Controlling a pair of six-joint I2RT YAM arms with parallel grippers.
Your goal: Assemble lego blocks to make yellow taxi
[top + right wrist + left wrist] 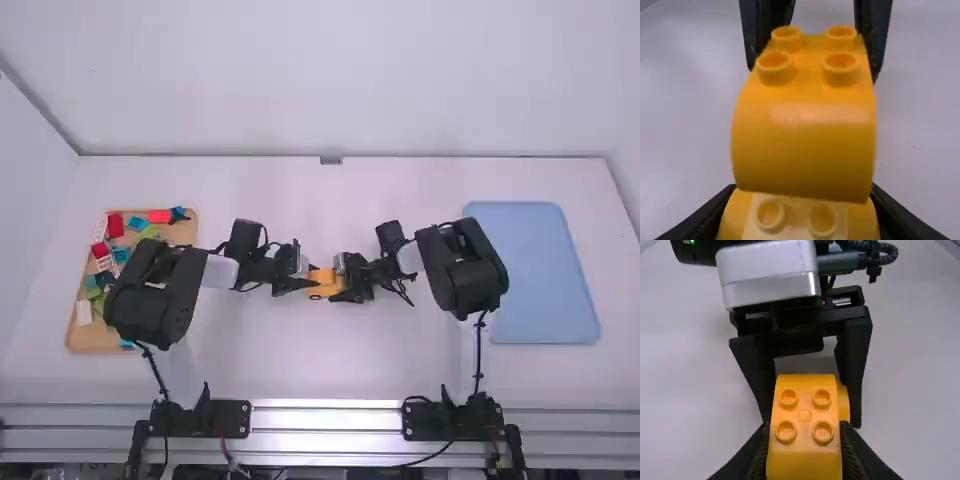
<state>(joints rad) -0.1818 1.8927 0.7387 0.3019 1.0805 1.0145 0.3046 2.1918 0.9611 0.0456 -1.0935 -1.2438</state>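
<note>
Two black arm bases, the left arm's base (205, 418) and the right arm's base (455, 420), stand along one metal rail (325, 418) at the near edge.

Past them, around the middle of the white counter (330, 350), two hands meet at two yellow pieces. The left hand (309, 277) comes in from the left, the right hand (340, 281) from the right. In its own wrist view, the left hand (804, 440) is parted only to the width of a rounded yellow block (805, 412), gripping it by both sides. Four studs show on that block; the nearer two carry tiny raised lettering. The right hand (801, 207) is likewise drawn in to the sides of a lower yellow block (795, 215), with two studs showing and a paler middle strip. In that view the rounded block overlaps the lower one; I can't tell whether they are locked together.

Out to the sides lie one tan tray (95, 340), left, and one pale blue panel (540, 260), right. Partly behind the left arm, the tray holds red, teal, green and white pieces: three red ones can be counted, the others overlap too much to number.

Farthest off are one small dark fitting (331, 160) at the counter's far edge and the white wall (350, 80).
</note>
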